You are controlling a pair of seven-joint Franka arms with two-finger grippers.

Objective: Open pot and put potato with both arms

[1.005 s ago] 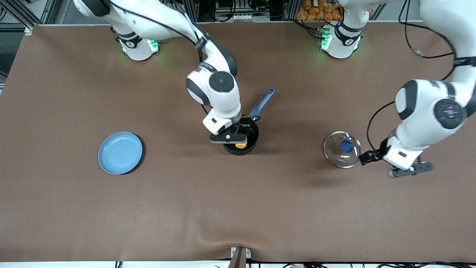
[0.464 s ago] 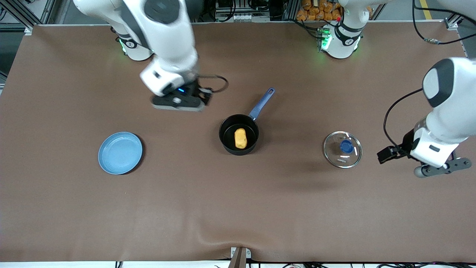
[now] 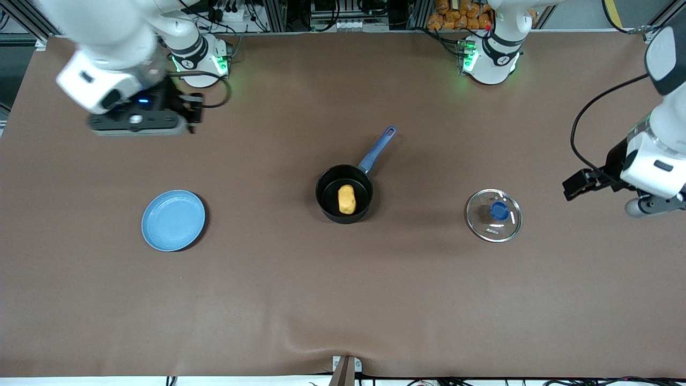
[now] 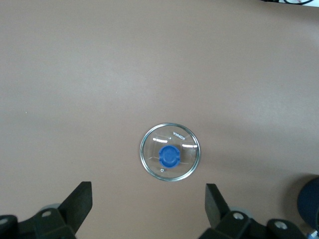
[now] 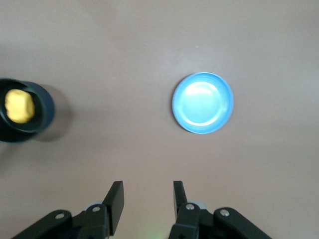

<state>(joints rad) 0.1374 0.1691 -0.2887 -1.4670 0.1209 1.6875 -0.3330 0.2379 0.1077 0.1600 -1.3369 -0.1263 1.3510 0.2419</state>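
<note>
The black pot with its long blue handle stands uncovered mid-table. The yellow-orange potato lies inside it. Its glass lid with a blue knob lies flat on the table toward the left arm's end. My right gripper is open and empty, high over the table near the right arm's base. Its wrist view shows the gripper, the pot and the potato. My left gripper is open wide and empty, over the table's end past the lid. Its wrist view shows the gripper and the lid.
A flat light-blue plate lies toward the right arm's end, also in the right wrist view. The brown mat has a raised wrinkle at the edge nearest the front camera.
My right gripper let go of the potato in the pot, rose and swung back toward its base. My left gripper drew away from the lid toward the table's end.
</note>
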